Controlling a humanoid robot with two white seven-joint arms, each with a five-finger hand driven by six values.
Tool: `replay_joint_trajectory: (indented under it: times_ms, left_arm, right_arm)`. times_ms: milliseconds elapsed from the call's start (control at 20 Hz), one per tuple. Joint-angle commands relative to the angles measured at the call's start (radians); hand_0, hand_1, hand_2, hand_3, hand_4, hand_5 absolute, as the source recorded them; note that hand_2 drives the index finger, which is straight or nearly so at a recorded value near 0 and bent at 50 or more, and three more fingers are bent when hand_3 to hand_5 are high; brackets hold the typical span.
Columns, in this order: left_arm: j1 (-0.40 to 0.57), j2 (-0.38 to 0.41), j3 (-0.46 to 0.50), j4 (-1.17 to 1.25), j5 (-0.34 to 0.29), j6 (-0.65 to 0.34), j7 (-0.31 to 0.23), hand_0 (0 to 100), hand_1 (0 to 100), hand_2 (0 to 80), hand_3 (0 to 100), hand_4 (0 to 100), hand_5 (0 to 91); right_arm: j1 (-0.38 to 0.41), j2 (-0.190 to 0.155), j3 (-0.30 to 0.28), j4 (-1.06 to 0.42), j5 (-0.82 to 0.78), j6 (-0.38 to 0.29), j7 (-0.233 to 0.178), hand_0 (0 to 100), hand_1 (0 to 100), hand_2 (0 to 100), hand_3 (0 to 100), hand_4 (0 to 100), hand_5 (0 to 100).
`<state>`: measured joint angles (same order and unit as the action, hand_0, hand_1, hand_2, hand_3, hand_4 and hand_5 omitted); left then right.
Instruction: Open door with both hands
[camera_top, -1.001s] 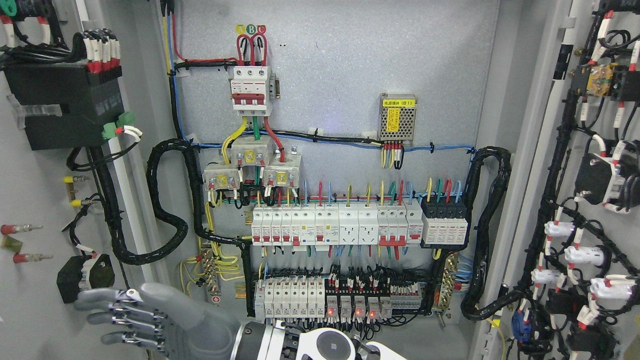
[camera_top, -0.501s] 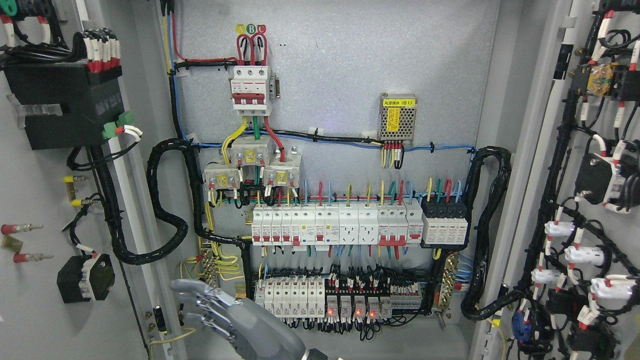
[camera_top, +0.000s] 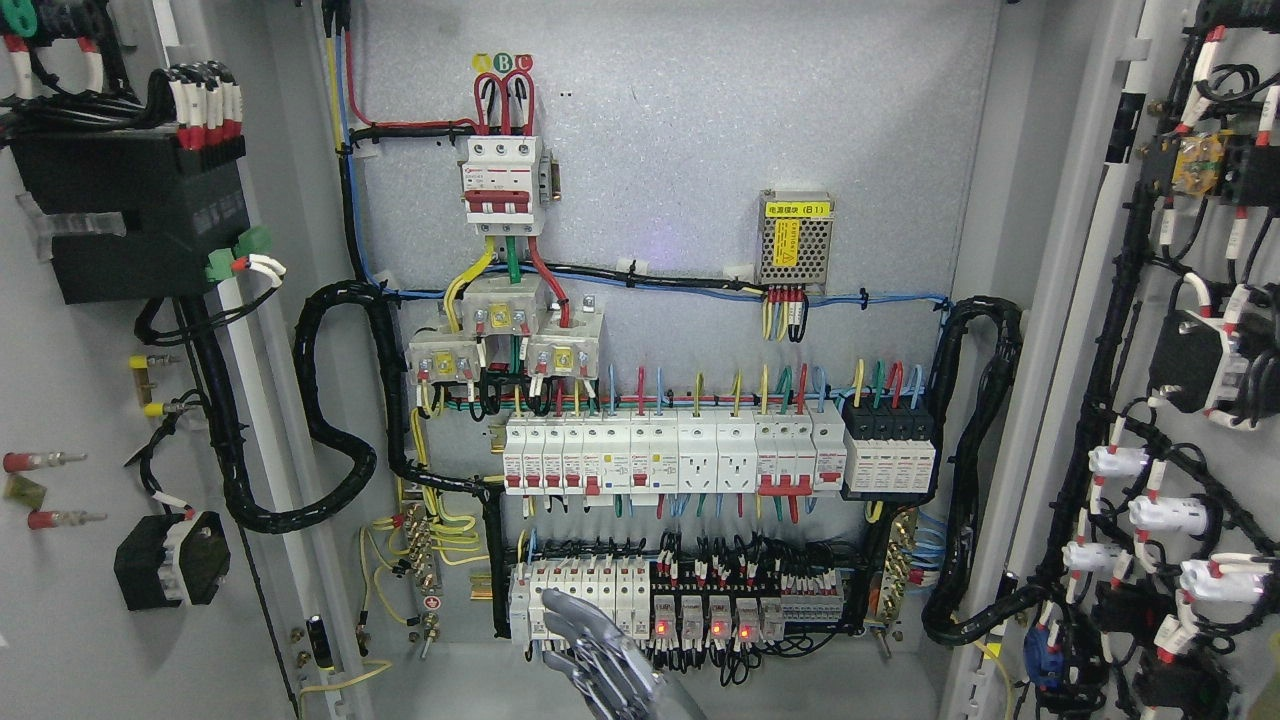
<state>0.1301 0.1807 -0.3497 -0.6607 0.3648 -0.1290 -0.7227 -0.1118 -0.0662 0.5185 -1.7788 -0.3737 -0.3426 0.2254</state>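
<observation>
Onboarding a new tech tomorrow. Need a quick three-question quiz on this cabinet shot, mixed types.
1. True or false: the mesh box with the yellow label sits to the right of the big breaker near the top.
2. Where does the robot hand show? A: top left. B: bottom edge, near the middle. C: right edge.
3. Fill in: ____ red lights glow in the bottom row.

Key: 1 true; 2 B; 3 three.
</observation>
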Motion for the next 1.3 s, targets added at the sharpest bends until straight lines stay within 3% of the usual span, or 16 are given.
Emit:
replay_joint_trajectory:
  times_ms: [0,150,300,401,601,851,1252]
  left_arm:
    - [0.092,0.167,0.058,-0.695,-0.009,-0.001,-0.063,29,0,2.7,3,4,0.0]
    - [0.121,0.209,0.069,-0.9,-0.009,-0.001,-0.066,29,0,2.6,3,4,0.0]
    - [0.128,0.269,0.069,-1.052,-0.009,-0.001,-0.102,30,0,2.6,3,4,0.0]
    - [0.129,0.281,0.069,-1.105,-0.007,-0.004,-0.122,30,0,2.6,3,4,0.0]
    - [0.144,0.283,0.101,-1.217,-0.003,-0.018,-0.139,30,0,2.6,3,4,0.0]
    - [0.164,0.281,0.139,-1.274,-0.003,-0.133,-0.138,30,0,2.6,3,4,0.0]
    - [0.178,0.229,0.279,-1.323,0.032,-0.147,-0.135,30,0,2.6,3,4,0.0]
  right_arm:
    - [0.219,-0.089,-0.184,-0.073,0.028,-0.08,-0.003,22,0,0,0,0,0]
    - [0.305,-0.115,-0.228,-0.07,0.033,-0.166,-0.003,22,0,0,0,0,0]
    - [0.38,-0.118,-0.264,-0.047,0.048,-0.185,-0.003,22,0,0,0,0,0]
    - [0.411,-0.142,-0.291,-0.025,0.048,-0.185,-0.003,22,0,0,0,0,0]
    - [0.434,-0.161,-0.348,0.016,0.048,-0.187,-0.003,22,0,0,0,0,0]
    - [0.432,-0.161,-0.402,0.078,0.047,-0.187,-0.003,22,0,0,0,0,0]
    - [0.435,-0.162,-0.434,0.139,0.044,-0.188,0.002,22,0,0,0,0,0]
